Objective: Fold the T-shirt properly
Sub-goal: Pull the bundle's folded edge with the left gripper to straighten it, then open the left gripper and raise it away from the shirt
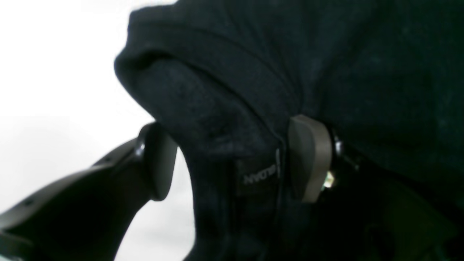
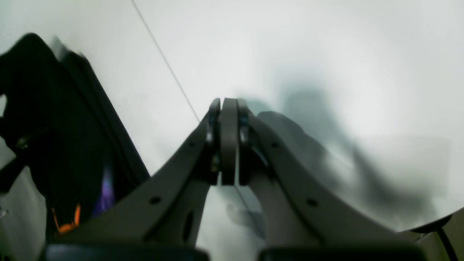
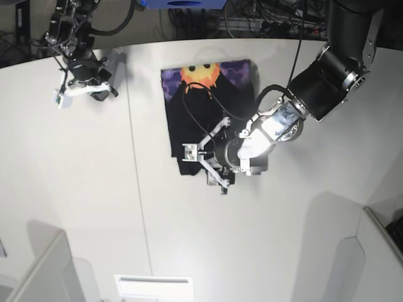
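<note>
Left pincer spread, jaws either side of black cloth T-shirt fold; right pincer pressed together, empty, above white surface.

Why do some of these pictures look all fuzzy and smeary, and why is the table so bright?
Left wrist view: the T-shirt sits so close it goes soft and dark, and the table glares white. Right wrist view: the shut right hand is blurry, with smeared grey shadows behind it. Base view: sharp and evenly lit, though it bends at the edges.

table: white, thin seam | background: cables, blue object
</note>
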{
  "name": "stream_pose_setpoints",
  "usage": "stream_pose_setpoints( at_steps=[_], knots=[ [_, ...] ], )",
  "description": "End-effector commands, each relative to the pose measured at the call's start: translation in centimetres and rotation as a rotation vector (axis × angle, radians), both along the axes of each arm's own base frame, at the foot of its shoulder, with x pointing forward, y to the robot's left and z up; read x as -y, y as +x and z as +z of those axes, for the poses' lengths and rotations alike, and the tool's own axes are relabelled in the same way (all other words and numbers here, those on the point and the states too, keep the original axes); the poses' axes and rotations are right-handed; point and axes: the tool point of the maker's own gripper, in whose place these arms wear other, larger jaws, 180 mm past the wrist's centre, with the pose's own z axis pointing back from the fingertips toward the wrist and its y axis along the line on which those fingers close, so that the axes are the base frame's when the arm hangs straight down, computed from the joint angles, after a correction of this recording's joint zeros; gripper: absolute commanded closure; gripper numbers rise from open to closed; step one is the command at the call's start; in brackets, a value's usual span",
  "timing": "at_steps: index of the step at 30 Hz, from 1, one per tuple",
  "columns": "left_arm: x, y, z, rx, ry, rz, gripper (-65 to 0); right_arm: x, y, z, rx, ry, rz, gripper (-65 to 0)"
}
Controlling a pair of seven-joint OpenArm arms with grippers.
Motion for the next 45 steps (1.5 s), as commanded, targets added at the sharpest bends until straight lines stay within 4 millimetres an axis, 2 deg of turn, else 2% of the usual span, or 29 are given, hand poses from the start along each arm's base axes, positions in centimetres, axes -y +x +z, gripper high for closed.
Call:
stream_pose_setpoints(
  at_steps=[1, 11, 16, 21, 25, 27, 29, 31, 32, 35, 37, 39, 42, 45],
  knots=[
    [0.7, 1.9, 2.1, 0.060, -0.020, 0.003, -45.7, 0.3, 0.6, 0.8, 0.032, -0.016, 0.006, 0.0],
    [4.2, 1.8, 3.1, 0.064, -0.080, -0.026, -45.9, 0.3, 0.6, 0.8, 0.032, -0.016, 0.006, 0.0],
    [5.6, 2.1, 4.5, 0.086, -0.117, -0.038, -45.9, 0.4, 0.4, 0.7, 0.028, -0.017, 0.007, 0.0],
    [6.4, 2.5, 6.3, 0.131, -0.143, -0.061, -45.4, 1.1, 0.4, 0.8, 0.026, -0.041, 0.020, 0.0],
    [5.9, 4.1, 10.1, 0.197, -0.256, 0.016, -44.3, 1.0, 0.4, 0.9, 0.027, -0.043, 0.027, 0.0],
    [4.7, 4.9, 12.4, 0.238, -0.337, 0.088, -38.5, 0.6, 0.4, 0.8, 0.026, -0.038, 0.036, 0.0],
    [3.2, 5.2, 14.5, 0.282, -0.406, 0.151, -23.7, 0.4, 0.6, 0.9, 0.027, -0.051, 0.067, 0.0],
    [1.9, 5.0, 15.8, 0.314, -0.450, 0.198, -5.3, -0.1, 0.7, 0.9, 0.027, -0.056, 0.101, 0.0],
    [0.9, 4.7, 16.0, 0.325, -0.464, 0.224, 0.0, -0.1, 0.8, 1.0, 0.031, -0.060, 0.109, 0.0],
    [-2.1, 3.1, 15.3, 0.331, -0.465, 0.289, 0.0, 0.1, 1.5, 2.1, 0.080, -0.089, 0.117, 0.0],
    [-4.1, 1.6, 14.2, 0.318, -0.453, 0.332, 0.0, 1.1, 1.5, 2.8, 0.115, -0.135, 0.117, 0.0],
    [-5.0, -0.1, 13.7, 0.307, -0.490, 0.350, 0.0, 2.0, 1.6, 3.9, 0.158, -0.183, 0.125, 0.0],
    [-5.8, -3.4, 12.4, 0.273, -0.622, 0.368, 0.0, 1.5, 1.6, 5.5, 0.251, -0.232, 0.225, 0.0],
    [-5.8, -6.9, 11.7, 0.239, -0.759, 0.366, 0.0, 1.5, 0.8, 6.2, 0.305, -0.256, 0.277, 0.0]
  ],
)
